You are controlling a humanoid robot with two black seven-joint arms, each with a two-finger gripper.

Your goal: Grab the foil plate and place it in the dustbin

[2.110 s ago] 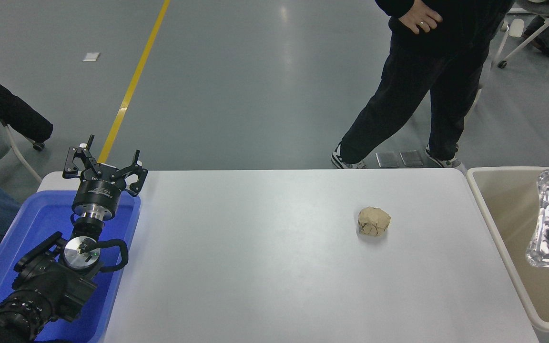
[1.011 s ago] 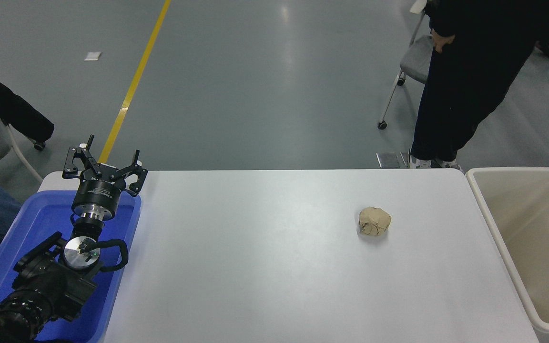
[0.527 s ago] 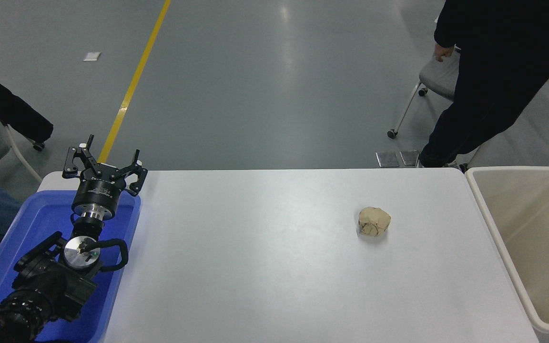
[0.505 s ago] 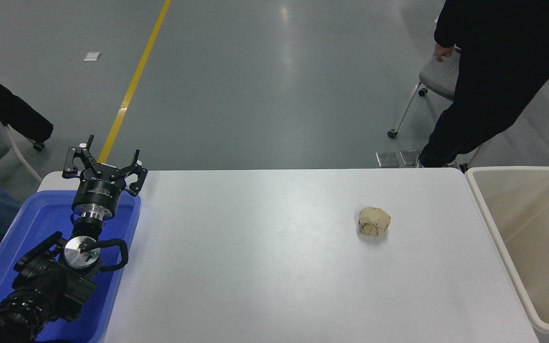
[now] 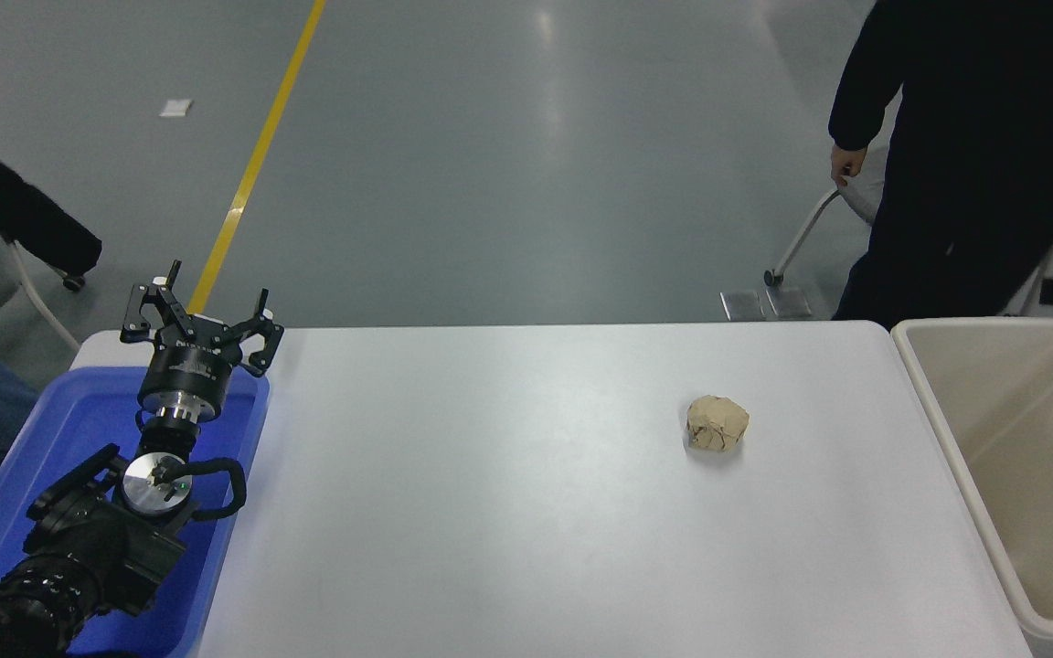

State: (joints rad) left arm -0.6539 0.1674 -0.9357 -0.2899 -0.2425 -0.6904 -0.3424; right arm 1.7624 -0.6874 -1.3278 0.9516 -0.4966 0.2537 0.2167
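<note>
The beige dustbin [image 5: 924,393] stands off the table's right end, its visible inside showing only bare walls. The foil plate is out of view. My left gripper [image 5: 199,306] is parked at the lower left over a blue tub, its fingers spread open with nothing between them. Only a tip of my right gripper shows at the right edge of the head view.
A tan crumpled paper ball [image 5: 717,424] lies on the white table [image 5: 508,512], right of centre. The blue tub [image 5: 79,420] sits at the left end. A person in dark clothes [image 5: 974,155] stands beyond the far right corner by a chair. Another person sits at the far left edge.
The foil plate held over the dustbin 2.1 s ago is gone from view, and the dark bit at the right edge is now farther up. The standing person moved right. My left arm stayed still.
</note>
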